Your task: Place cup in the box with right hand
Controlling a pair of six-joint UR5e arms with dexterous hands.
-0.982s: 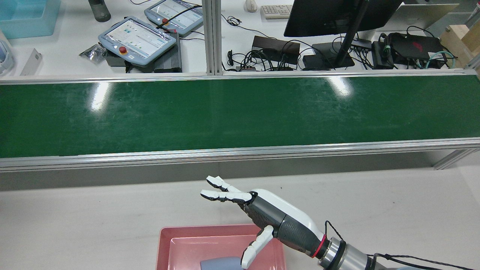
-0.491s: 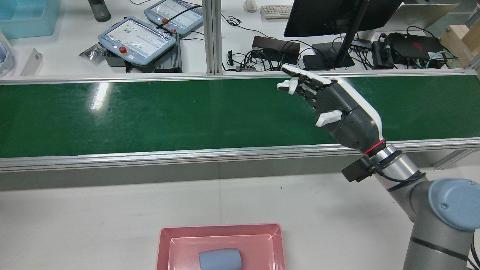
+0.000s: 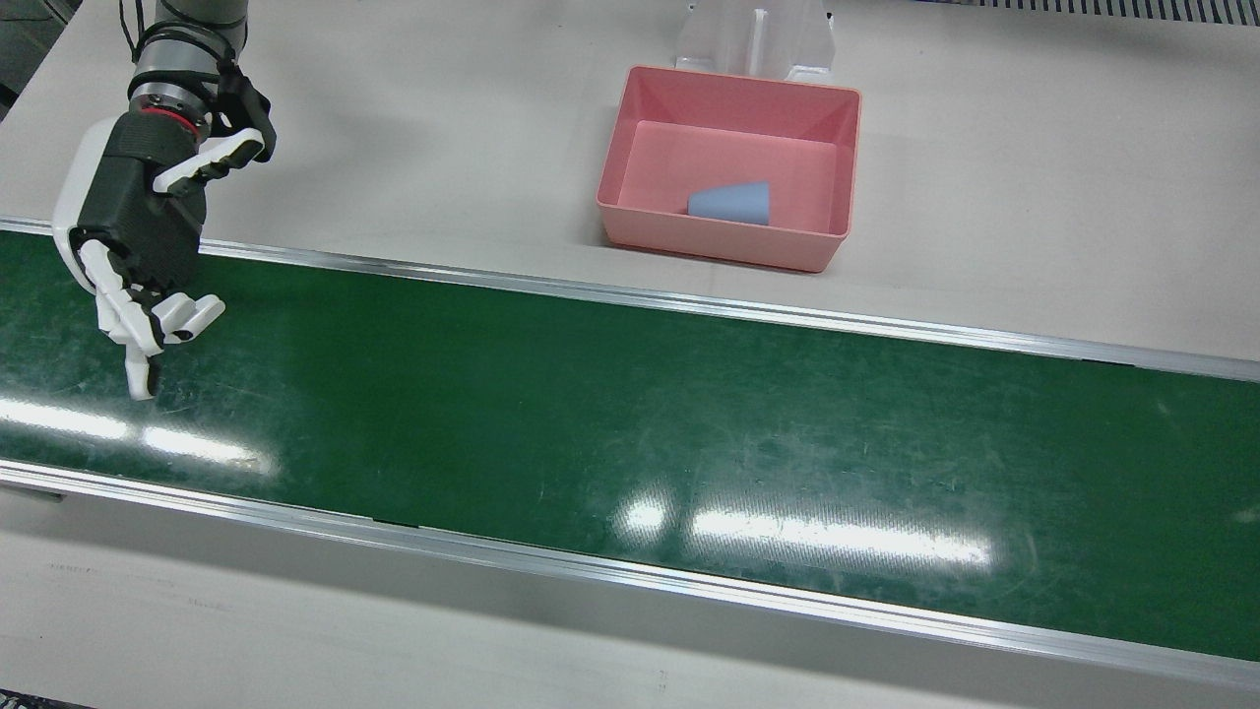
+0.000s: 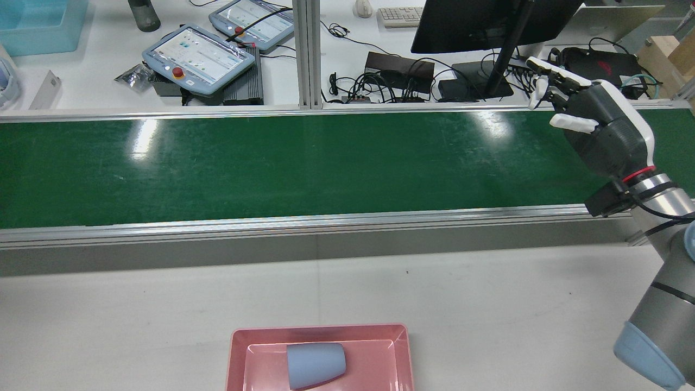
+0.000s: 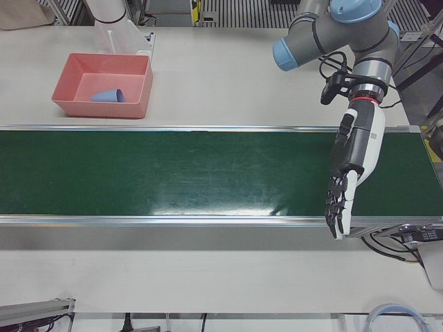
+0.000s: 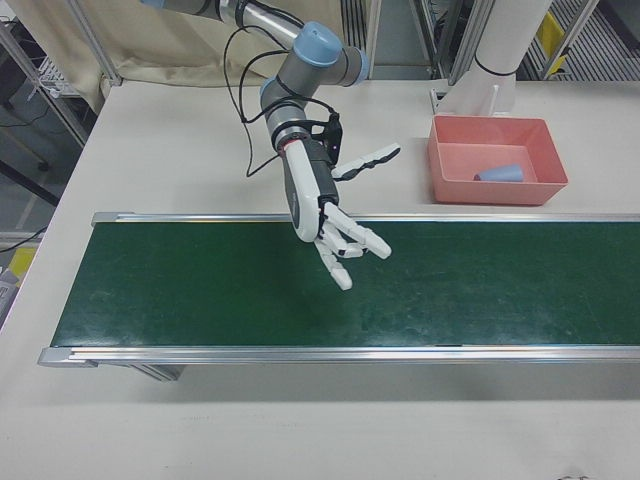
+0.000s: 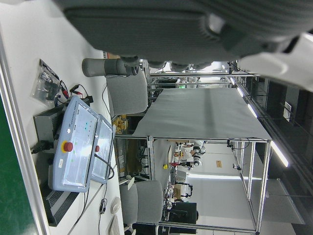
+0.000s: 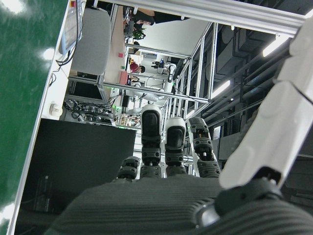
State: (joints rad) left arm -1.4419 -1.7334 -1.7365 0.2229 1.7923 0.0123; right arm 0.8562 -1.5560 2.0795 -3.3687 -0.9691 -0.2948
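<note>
— Where's the cup (image 3: 730, 202)?

— In the box (image 3: 724, 251), lying on its side on the bottom. From the right hand (image 3: 133, 226), that is well off to its left and back toward the robot, on the bare table rather than on the belt (image 3: 630, 433).

— And the hand holds nothing?

— Nothing. Its fingers are loose and apart, a little curled, hanging above the belt with the tips toward the far rail. The palm is bare.

— So the job looks done to me.

— To me too. What's left, I'd say, is only getting clear. I'd keep the fingers slack and carry the hand high, so the tips don't brush the belt. I'd also keep it away from the box. A cup on its side can roll at a nudge, though the walls should stop it.

— What about the other arm?

— The left hand (image 5: 351, 162) is far out on the other side, much further from the box than the right one is. It lies stretched along its forearm over the belt, fingers straight and pointing at the far rail, and it carries nothing either.

— Count it all for me.

— One cup. One box. One belt. Two hands, both empty. Past the right hand's fingertips, beyond the belt, there is one monitor (image 4: 478, 24) on the desk. I see no second cup anywhere on the belt or the table.
</note>
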